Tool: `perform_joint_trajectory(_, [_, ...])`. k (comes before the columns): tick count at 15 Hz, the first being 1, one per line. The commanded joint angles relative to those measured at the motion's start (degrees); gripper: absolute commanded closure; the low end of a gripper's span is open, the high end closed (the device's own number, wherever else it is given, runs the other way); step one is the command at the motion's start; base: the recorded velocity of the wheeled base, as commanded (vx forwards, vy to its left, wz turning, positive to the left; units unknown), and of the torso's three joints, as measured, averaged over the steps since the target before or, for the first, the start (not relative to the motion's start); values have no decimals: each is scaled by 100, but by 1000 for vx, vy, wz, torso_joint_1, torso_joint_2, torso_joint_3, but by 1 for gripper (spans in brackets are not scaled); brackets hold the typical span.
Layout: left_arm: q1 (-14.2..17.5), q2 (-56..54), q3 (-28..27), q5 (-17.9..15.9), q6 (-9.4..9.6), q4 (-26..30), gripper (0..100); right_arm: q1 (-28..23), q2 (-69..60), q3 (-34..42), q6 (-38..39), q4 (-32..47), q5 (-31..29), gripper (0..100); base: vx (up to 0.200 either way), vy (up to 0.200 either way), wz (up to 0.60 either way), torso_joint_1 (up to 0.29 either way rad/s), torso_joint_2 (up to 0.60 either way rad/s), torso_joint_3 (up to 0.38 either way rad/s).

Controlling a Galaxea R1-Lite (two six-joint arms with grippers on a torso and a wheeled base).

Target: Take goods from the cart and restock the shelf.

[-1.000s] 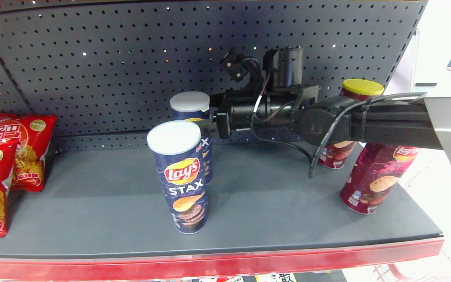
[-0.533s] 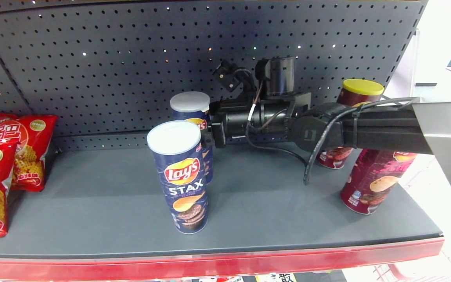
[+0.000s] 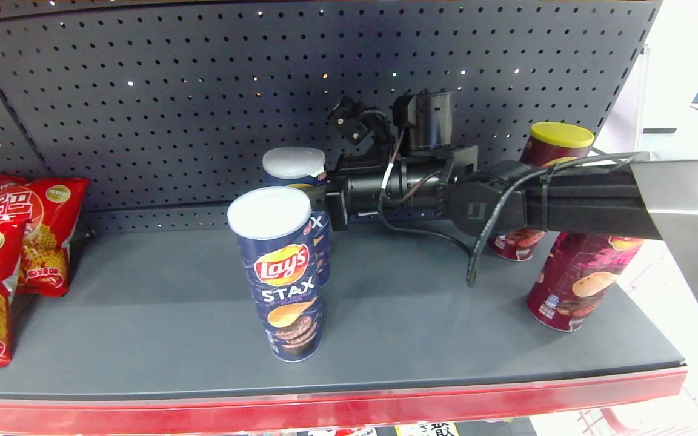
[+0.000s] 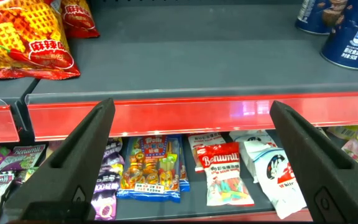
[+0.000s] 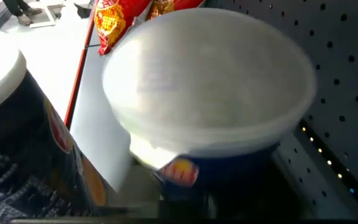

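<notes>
Two blue chip cans with white lids stand mid-shelf. The front blue can [image 3: 279, 272] is upright and free. My right gripper [image 3: 320, 206] comes in from the right and is shut on the rear blue can [image 3: 295, 172], whose lid leans slightly; its lower part is hidden behind the front can. The right wrist view has that rear can's white lid [image 5: 210, 81] up close, with the front can [image 5: 8, 106] beside it. My left gripper [image 4: 191, 155] hangs open in front of the shelf's red edge [image 4: 197, 112], with nothing between its fingers.
Two red chip cans [image 3: 579, 278] [image 3: 552, 145] stand at the shelf's right end under my right arm. Red snack bags [image 3: 40, 242] lean at the left end. The grey shelf [image 3: 415, 315] has free room between the cans. Candy bags [image 4: 222, 180] fill the lower shelf.
My right arm has shifted left and a little down. The rear blue can's lid now sits slightly lower and tilted. The front can and red cans have not moved.
</notes>
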Motion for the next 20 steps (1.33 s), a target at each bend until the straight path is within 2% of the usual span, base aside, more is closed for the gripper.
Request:
perform_joint_trajectory(1, [-2, 8, 1, 0, -1, 2, 0, 1, 10, -13, 1, -4, -4, 100, 0, 0, 0, 0, 0, 0])
perform_joint_trajectory(3, [-2, 8, 1, 0, -10, 2, 0, 9, 19, -110, 27, -4, -40, 100, 0, 0, 0, 0, 0, 0])
perform_joint_trajectory(8, [-2, 8, 1, 0, -1, 2, 0, 62, 54, -470, 335, -4, -637, 100, 0, 0, 0, 0, 0, 0])
perform_joint_trajectory(20, [-2, 8, 1, 0, -1, 2, 0, 106, 36, -40, 115, -4, -374, 100, 0, 0, 0, 0, 0, 0])
